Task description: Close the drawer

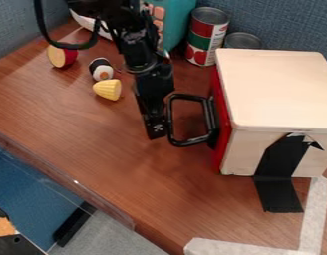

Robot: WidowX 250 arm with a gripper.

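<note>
The biggest thing is the brown counter (pixel 93 134). On it sits a wooden box (pixel 276 87) with a pale top. I will tell where all the rest is by that box. My black arm (pixel 143 52) hangs down on the box's handle side. A blue-green thing (pixel 178 22) stands past the box's far corner on that same side. Pale tape (pixel 316 211) makes a corner on the counter, by the box's near side. The drawer's red front (pixel 223 119) is up against the box, and I see no big gap there. Black tape (pixel 280 172) goes down the box's near side and onto the counter. A tall can (pixel 207 37) with red and green on it stands just beside the box's far corner. A shorter can (pixel 243 41) is behind the box, near the tall one. The drawer's black handle (pixel 189 142) sticks out from the red front. My end effector (pixel 155 130) points down right by the handle's outer bar. I can't tell if it is open or closed. Three little toys lie well apart from the box, past my arm: a red and yellow one (pixel 62 57), a yellow bumpy one (pixel 107 89) and a black and white one (pixel 101 70).
</note>
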